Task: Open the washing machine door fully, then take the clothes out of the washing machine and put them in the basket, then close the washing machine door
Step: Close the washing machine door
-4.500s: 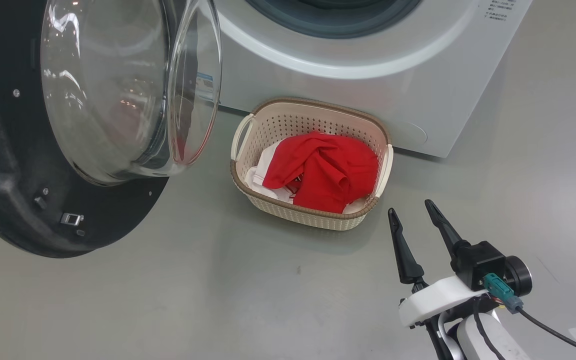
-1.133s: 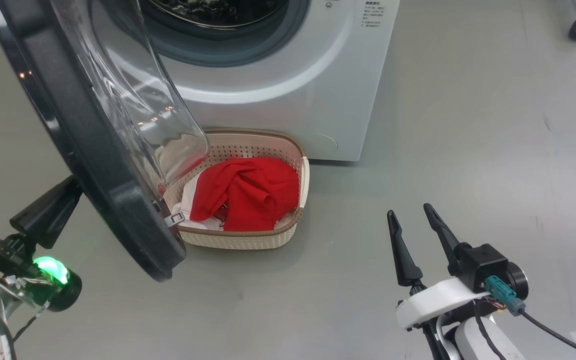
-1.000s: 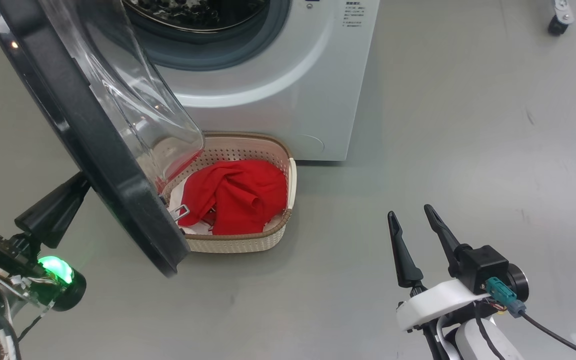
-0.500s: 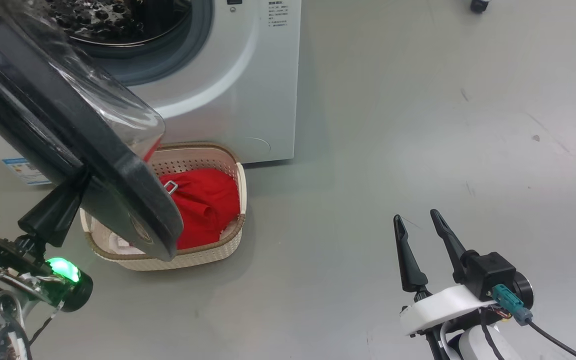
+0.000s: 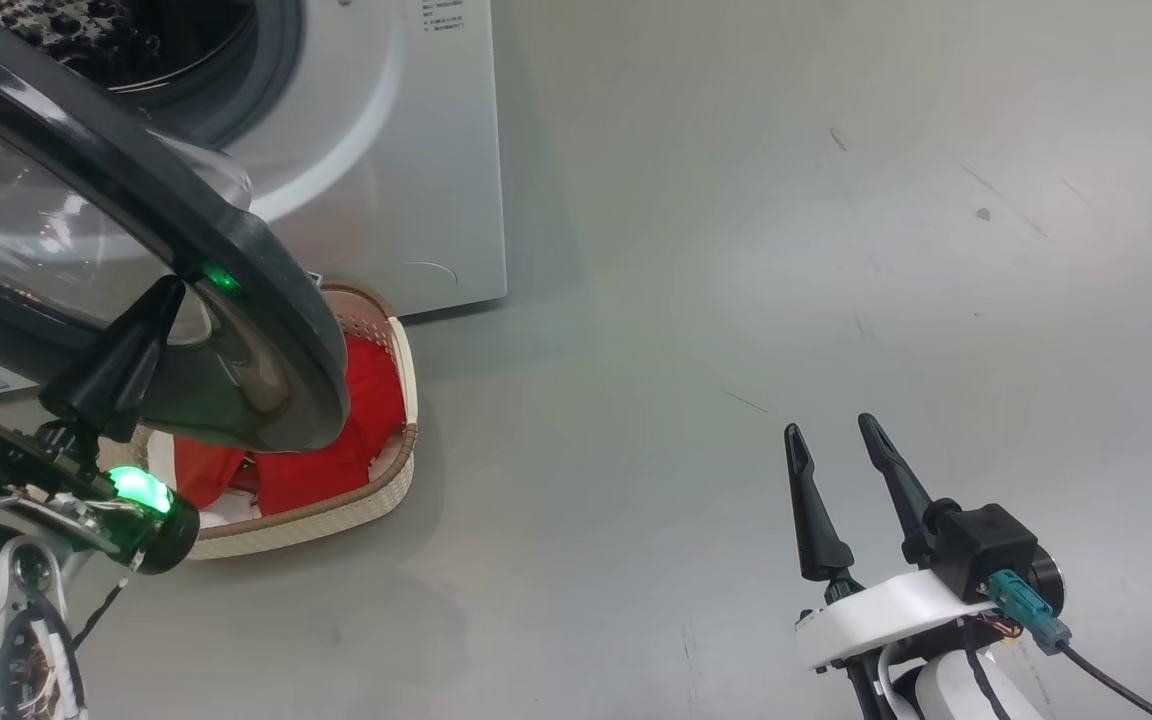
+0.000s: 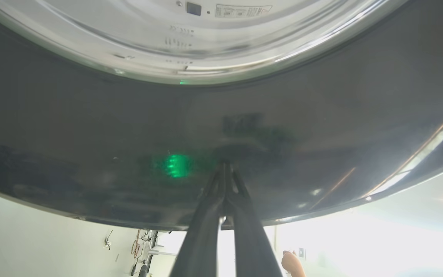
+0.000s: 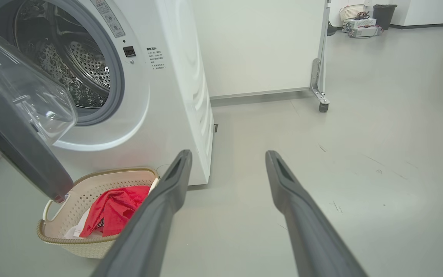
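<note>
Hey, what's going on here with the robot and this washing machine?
The clothes are in the basket in front of the washing machine. The robot's shut left gripper is pressed against the black outer rim of the washing machine door, which stands partly open, apparently to push it closed. The right gripper hangs open and empty over the floor.

Grey floor (image 5: 696, 330), scuffed. Right wrist view, top centre: white panel (image 7: 263, 42) on a caster (image 7: 323, 107), black bin (image 7: 383, 12) upper right. Left wrist view, bottom edge: possibly a person's hand (image 6: 291, 263), blurred.

One washing machine (image 5: 416, 150), one door (image 5: 276, 290), one basket (image 7: 87, 248), left gripper (image 5: 171, 288), right gripper (image 5: 831, 428)
</note>
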